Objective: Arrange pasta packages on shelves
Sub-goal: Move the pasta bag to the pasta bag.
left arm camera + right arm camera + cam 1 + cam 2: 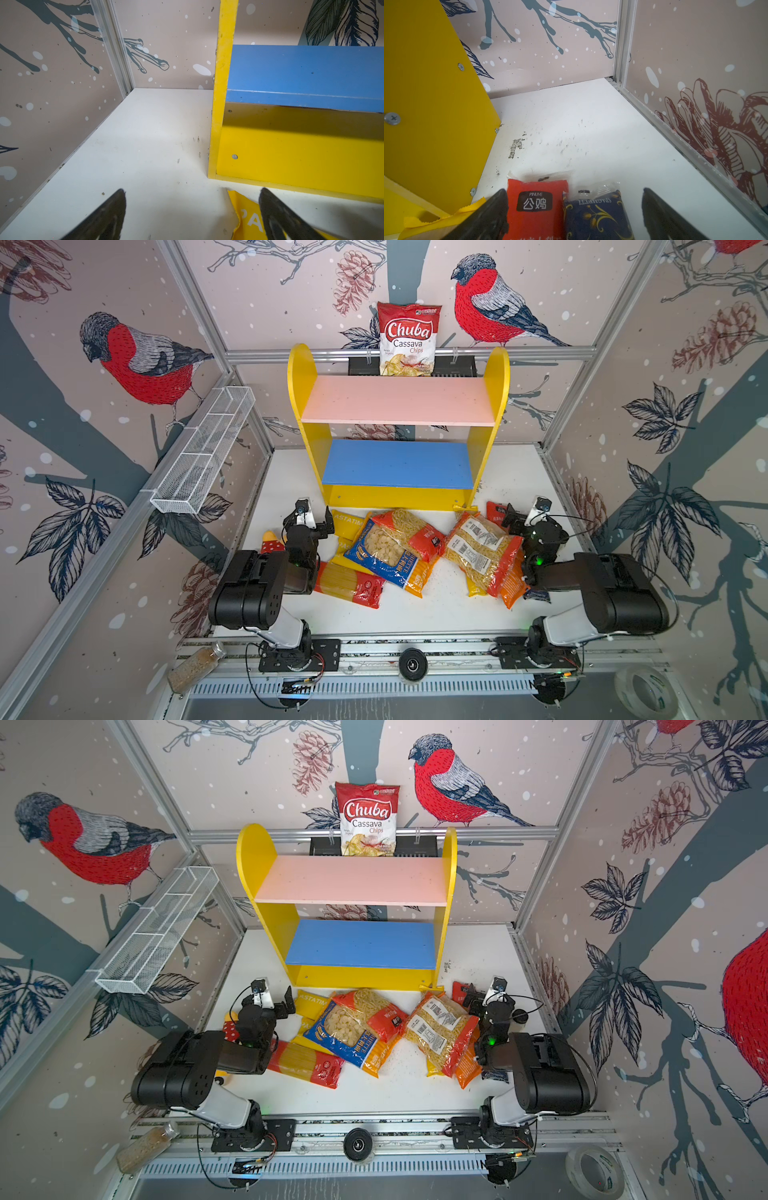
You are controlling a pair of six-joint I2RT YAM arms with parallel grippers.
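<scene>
Both grippers' fingers spread wide, holding nothing; left gripper (322,526) beside yellow pack (249,220); right gripper (575,216) above red pack (535,209), seemingly not touching.

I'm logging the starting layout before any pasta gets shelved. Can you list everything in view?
rack: one, yellow, back of the white table.
upper board: one, pink, bare.
lower board: one, blue, bare.
pasta packages: a heap, exact count unclear, yellow, red, orange, blue, on the table in front of the rack.
red spaghetti pack and dark-blue spaghetti pack: one each, side by side under the right gripper.
Chuba Cassava Chips bag: one, red-white, behind the rack.
wire-mesh basket: one, white, on the side wall.
plush toy: one, yellow-red polka-dot, beside the left arm.
jar: one, clear, front edge.
tape roll: one, front corner.
left gripper: fingers open, empty.
right gripper: fingers open, empty.
</scene>
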